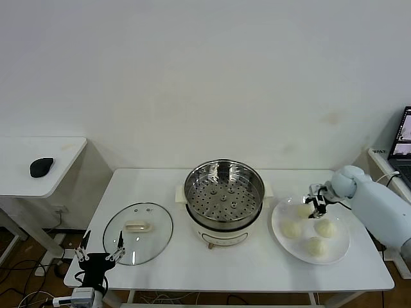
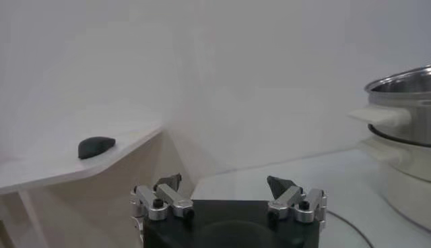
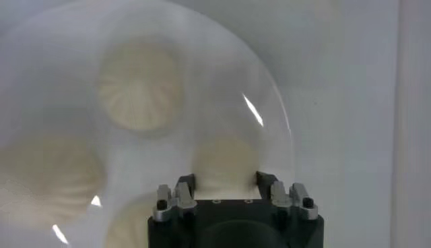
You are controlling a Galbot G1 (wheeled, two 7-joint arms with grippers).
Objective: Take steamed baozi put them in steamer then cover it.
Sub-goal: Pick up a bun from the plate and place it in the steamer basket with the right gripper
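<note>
The right arm reaches in from the right edge of the head view, its pale forearm angled down and inward over the white plate (image 1: 282,240), wrist bent so the right tool (image 1: 314,208) points down at the plate's far side. The tool is closed down around the rear bun (image 1: 303,210) — in the right wrist view the right tool (image 3: 225,178) has a finger on either side of that bun (image 3: 225,158), gripping it while it sits on the plate (image 3: 269,101).

The left arm waits low at the near left corner of the bench (image 1: 154,263), its left tool (image 1: 100,251) just beside the near edge of the cover (image 1: 138,233). In the left wrist view the left tool (image 2: 225,187) has its fingers spread wide, with nothing between them.

The steamed baozi (image 1: 314,230) are four in all, on the plate to the right of the steamer (image 1: 224,192); three lie free nearer the front. The steamer stands in the middle of the bench, its perforated floor bare, on its white pot base (image 1: 221,234). The cover lies flat on the bench to the steamer's left, cream handle up.

The bench is white and stands against a plain pale wall. A second white table (image 1: 38,160) stands to the left, apart — a dark computer mouse (image 1: 41,167) lies on it. A laptop screen (image 1: 404,138) shows at the right edge, and cables trail on the floor at the lower left.
</note>
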